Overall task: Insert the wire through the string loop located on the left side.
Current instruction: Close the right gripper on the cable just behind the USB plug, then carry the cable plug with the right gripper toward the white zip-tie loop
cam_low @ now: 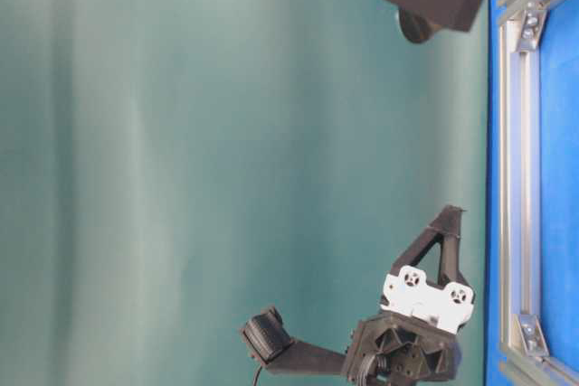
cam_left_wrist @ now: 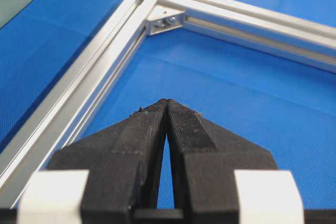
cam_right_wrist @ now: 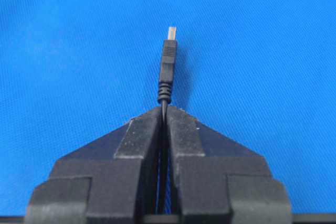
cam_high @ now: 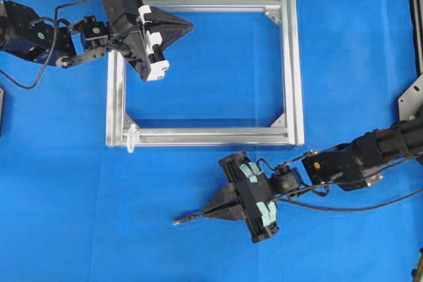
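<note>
The wire's dark plug with its silvery tip sticks out just past my right gripper, whose fingers are shut on the thin cable right behind the plug. From overhead the plug points left on the blue cloth, below the frame, ahead of the right gripper. The whitish string loop stands at the lower left corner of the aluminium frame, up and left of the plug. My left gripper is shut on nothing, hovering over the frame's upper left part; in its own view its tips meet above the cloth.
The wire trails off to the right under the right arm. Silver corner brackets sit inside the frame's corners. Dark equipment lies at the right edge. The frame bars appear at the right of the table-level view.
</note>
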You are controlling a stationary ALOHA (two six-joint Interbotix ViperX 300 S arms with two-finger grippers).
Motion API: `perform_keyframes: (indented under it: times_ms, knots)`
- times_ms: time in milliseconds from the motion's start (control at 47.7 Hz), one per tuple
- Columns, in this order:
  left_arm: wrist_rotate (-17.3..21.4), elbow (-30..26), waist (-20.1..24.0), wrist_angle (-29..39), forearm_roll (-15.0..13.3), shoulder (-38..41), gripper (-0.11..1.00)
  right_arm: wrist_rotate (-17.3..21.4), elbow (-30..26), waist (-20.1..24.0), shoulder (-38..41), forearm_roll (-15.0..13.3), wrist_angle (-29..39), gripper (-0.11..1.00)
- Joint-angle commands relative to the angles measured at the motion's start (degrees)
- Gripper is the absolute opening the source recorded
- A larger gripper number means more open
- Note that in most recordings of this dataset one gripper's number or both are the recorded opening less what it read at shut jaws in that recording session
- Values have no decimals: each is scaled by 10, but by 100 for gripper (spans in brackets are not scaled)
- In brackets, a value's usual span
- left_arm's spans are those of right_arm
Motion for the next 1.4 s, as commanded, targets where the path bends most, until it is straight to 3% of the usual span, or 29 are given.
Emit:
perform_keyframes:
  times_ms: [0,356,1383]
  knots:
    - [-1,-4,1,-3,2,-16,0,1,5,0,-47,-2,4,0]
    - [-1,-4,1,-3,2,-16,0,-5,20,3,-152,-2,107,0]
    - [-1,-4,1,-3,3,-16,0,-7,21,3,-151,-3,111,0]
